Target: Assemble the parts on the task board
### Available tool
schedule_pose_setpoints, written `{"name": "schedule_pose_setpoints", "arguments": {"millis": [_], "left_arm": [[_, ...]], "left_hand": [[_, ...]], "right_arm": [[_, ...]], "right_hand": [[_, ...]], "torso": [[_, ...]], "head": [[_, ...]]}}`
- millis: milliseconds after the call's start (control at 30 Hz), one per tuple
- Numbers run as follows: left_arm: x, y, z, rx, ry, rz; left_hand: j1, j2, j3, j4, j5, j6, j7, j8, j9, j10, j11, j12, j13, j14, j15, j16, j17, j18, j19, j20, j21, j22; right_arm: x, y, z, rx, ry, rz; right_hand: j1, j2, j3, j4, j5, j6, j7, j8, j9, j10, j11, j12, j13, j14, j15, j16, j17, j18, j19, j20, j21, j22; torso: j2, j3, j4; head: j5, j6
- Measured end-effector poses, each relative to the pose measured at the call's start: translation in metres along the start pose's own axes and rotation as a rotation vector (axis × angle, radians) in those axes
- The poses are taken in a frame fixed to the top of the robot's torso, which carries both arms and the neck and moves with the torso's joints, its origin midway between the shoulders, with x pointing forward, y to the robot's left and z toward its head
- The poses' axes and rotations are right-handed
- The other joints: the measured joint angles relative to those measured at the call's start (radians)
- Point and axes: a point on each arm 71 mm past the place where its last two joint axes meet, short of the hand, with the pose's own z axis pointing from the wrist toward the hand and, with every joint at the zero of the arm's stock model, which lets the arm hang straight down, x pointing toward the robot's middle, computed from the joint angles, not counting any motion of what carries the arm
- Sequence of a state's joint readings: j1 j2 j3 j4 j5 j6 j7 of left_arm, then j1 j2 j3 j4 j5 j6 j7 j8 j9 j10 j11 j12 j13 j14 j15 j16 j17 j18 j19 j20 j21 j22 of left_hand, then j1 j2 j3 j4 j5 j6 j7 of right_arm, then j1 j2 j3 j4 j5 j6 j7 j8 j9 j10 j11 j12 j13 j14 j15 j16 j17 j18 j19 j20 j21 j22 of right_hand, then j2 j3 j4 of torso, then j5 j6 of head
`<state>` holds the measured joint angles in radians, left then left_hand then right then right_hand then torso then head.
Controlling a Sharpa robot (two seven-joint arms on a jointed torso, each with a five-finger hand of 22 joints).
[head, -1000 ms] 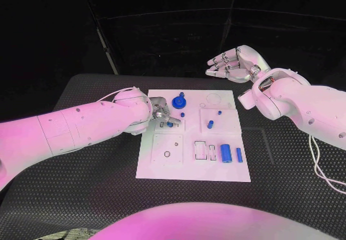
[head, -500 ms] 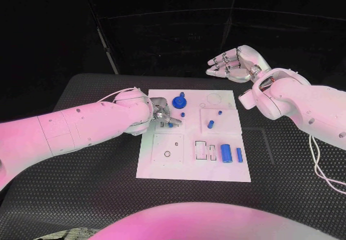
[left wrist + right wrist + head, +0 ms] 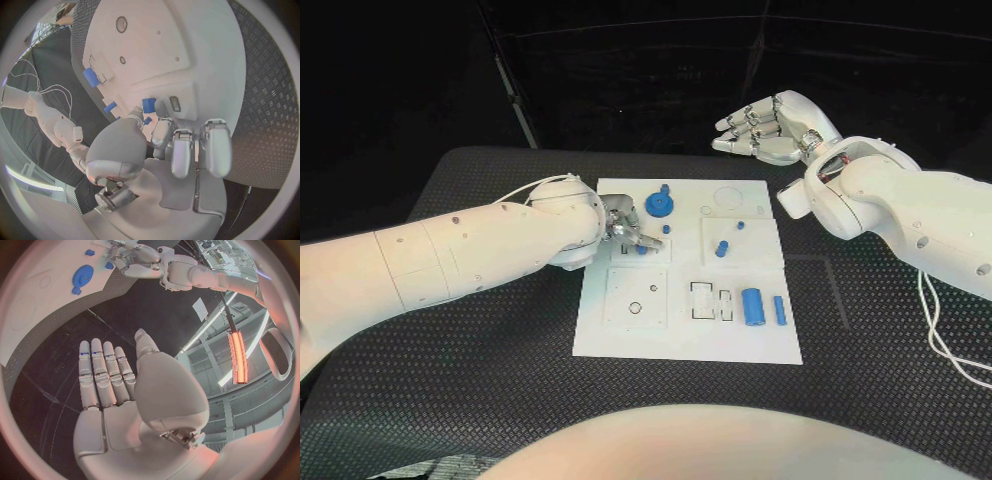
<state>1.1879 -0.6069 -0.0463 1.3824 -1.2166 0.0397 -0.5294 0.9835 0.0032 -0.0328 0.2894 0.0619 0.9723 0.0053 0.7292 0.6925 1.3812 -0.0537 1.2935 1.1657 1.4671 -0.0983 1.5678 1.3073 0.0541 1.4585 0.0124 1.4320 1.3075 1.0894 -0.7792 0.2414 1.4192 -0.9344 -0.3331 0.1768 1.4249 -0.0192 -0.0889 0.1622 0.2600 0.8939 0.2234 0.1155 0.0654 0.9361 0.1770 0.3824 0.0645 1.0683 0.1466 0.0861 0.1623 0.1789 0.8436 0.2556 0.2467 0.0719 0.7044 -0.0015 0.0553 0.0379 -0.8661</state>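
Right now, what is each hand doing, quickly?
Left hand: pinching a small blue part over the white task board.
Right hand: open, holding nothing, raised beyond the table.

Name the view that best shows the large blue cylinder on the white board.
Head view: the large blue cylinder lies unobstructed near the white board's right side. Left wrist view shows it small and distorted.

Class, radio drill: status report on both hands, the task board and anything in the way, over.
Left hand low over task board, fingers at a small blue part. Right hand open, raised beyond the board's far edge. Nothing obstructing the board.
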Motion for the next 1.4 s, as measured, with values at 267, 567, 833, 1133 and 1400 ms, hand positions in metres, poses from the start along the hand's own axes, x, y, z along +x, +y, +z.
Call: {"name": "schedule_pose_setpoints", "arguments": {"millis": [267,567,833,1133,1400], "left_arm": [[-0.0008,0.0006,-0.0001,-0.002,-0.001,0.001],[-0.0032,0.0008,-0.0015,0.000,-0.006,-0.002],[-0.0043,0.0011,-0.0013,-0.002,-0.007,-0.003],[-0.0055,0.0022,0.0017,-0.010,-0.010,-0.004],[-0.0056,0.0031,0.0015,-0.012,-0.007,-0.003]], "left_hand": [[0.004,0.004,-0.004,-0.002,0.000,0.000,0.000,0.004,0.002,0.000,0.000,0.000,0.000,0.000,0.000,0.000,0.000,0.000,0.000,0.000,0.000,0.000],[0.013,0.013,-0.021,-0.004,-0.012,0.000,0.000,0.008,0.006,0.004,-0.004,0.000,0.000,0.000,0.000,0.000,0.000,0.000,0.003,-0.003,0.000,0.000],[0.040,0.027,-0.030,-0.011,-0.012,0.000,0.000,0.014,0.010,0.004,-0.004,0.000,0.000,-0.002,-0.006,0.000,0.000,0.000,0.003,-0.003,0.000,0.000],[0.074,0.031,-0.044,-0.014,-0.012,0.000,0.000,0.014,0.014,0.007,-0.007,0.000,0.001,0.000,-0.007,0.000,0.000,0.000,0.007,-0.007,0.000,0.000],[0.081,0.024,-0.072,-0.008,-0.012,0.000,0.000,0.014,0.016,0.007,-0.007,0.000,0.001,0.000,-0.007,0.000,0.000,0.000,0.007,-0.007,0.000,0.000]], "right_arm": [[0.0000,-0.0001,0.0000,0.000,0.000,0.001],[0.0001,-0.0003,0.0001,0.001,0.001,0.001],[0.0007,-0.0002,0.0004,0.001,0.002,0.002],[0.0008,-0.0003,0.0005,0.001,0.003,0.003],[0.0007,-0.0007,0.0005,0.002,0.003,0.003]], "right_hand": [[0.000,0.000,-0.002,0.002,0.000,0.000,0.000,0.000,0.000,0.000,0.000,0.000,0.000,0.000,0.000,-0.005,0.000,0.000,0.000,0.000,0.000,-0.001],[0.000,0.000,-0.002,0.002,0.000,0.000,0.000,0.000,0.000,0.000,0.000,0.000,0.000,0.000,0.000,-0.005,0.000,0.000,0.000,0.000,0.000,-0.001],[0.000,0.000,-0.002,0.002,0.000,0.000,0.000,0.000,0.000,0.000,0.000,0.000,0.000,0.000,0.000,-0.005,-0.001,0.000,0.000,0.000,-0.004,-0.001],[0.000,0.000,-0.002,0.002,0.000,0.003,0.003,0.000,0.000,0.000,0.000,0.000,0.000,0.000,0.000,-0.005,-0.001,0.000,0.000,0.000,-0.004,-0.001],[0.000,0.000,-0.002,0.002,0.000,0.003,0.003,0.000,0.000,0.000,0.000,0.000,0.000,0.000,0.000,-0.005,-0.001,0.000,0.000,0.000,-0.004,-0.001]], "torso": [[0.000,0.0000,-0.0007],[0.000,-0.0003,-0.0009],[0.000,0.0003,-0.0009],[0.000,0.0007,-0.0011],[0.000,0.0007,-0.0012]], "head": [[0.000,-0.002],[-0.002,-0.004],[-0.001,-0.005],[-0.001,-0.006],[-0.003,-0.007]]}}
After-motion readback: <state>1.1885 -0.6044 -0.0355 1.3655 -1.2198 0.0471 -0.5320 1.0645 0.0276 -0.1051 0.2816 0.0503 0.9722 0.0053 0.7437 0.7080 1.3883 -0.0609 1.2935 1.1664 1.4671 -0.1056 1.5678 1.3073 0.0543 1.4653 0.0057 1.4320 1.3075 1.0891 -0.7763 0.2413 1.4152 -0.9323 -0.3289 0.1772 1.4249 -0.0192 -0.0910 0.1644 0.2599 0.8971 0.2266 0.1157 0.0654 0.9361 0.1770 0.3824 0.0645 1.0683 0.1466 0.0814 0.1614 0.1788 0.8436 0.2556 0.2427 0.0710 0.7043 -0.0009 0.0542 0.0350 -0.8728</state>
